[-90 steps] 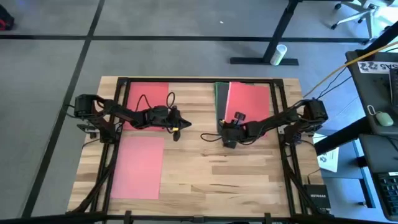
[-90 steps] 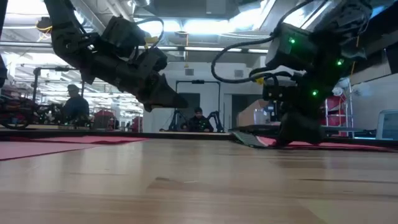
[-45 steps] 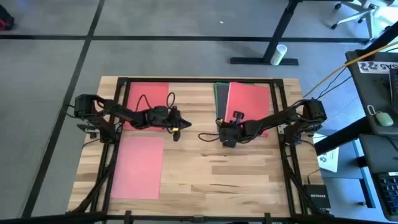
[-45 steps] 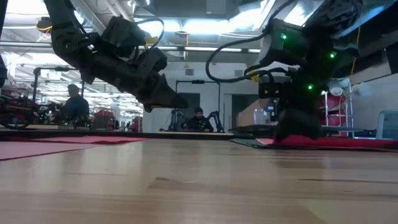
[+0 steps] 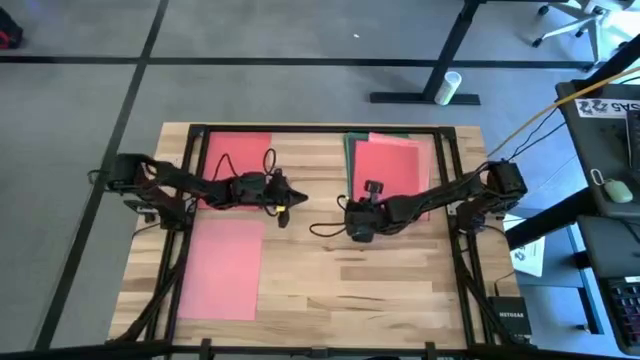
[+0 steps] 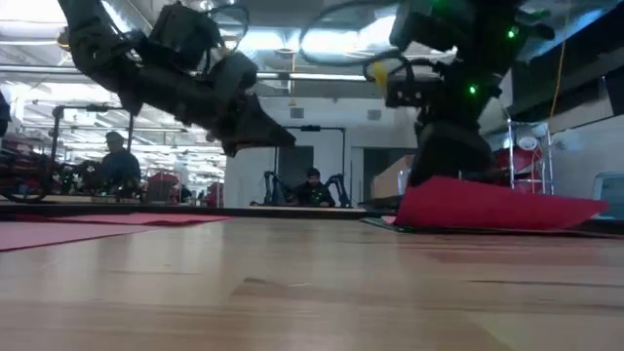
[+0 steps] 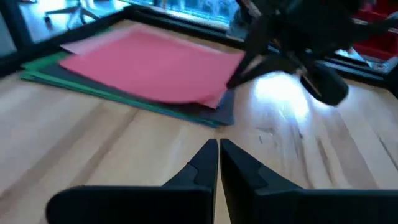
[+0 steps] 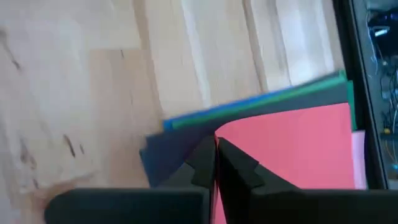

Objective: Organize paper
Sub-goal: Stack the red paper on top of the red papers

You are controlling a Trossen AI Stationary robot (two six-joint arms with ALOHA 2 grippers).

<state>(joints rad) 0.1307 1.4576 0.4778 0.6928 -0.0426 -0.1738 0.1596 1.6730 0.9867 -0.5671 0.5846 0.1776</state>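
Two arms are over the tabletop [image 5: 330,290], and the change is on the right: half a second ago the red sheet [image 5: 385,165] lay flat on the far-right stack, while now the right tool [image 5: 358,222] has its fingers pinched shut on the sheet's near corner and has raised that edge and drawn it toward the tabletop's middle. Judging by this, the top sheet is being peeled off the stack to be laid out on its own, like the second red sheet [image 5: 235,152] at the far left and the pink sheet [image 5: 222,268] at the near left, which both lie flat and apart from the stack. The green sheet [image 5: 350,150] and the dark grey sheet [image 5: 355,185] stay down beneath it. The left tool [image 5: 285,203] hangs above bare wood near the centre, fingers closed on nothing. The low view shows what the high view cannot: the red sheet [image 6: 487,207] is truly off the surface, tilted up toward the right tool [image 6: 444,171]. The right wrist view alone reveals a blue sheet [image 8: 249,107] edging out between the layers, and the corner of the red sheet [image 8: 286,149] caught between the fingers. The left wrist view shows the whole stack, red sheet [image 7: 149,68] uppermost, with the right arm reaching over it.
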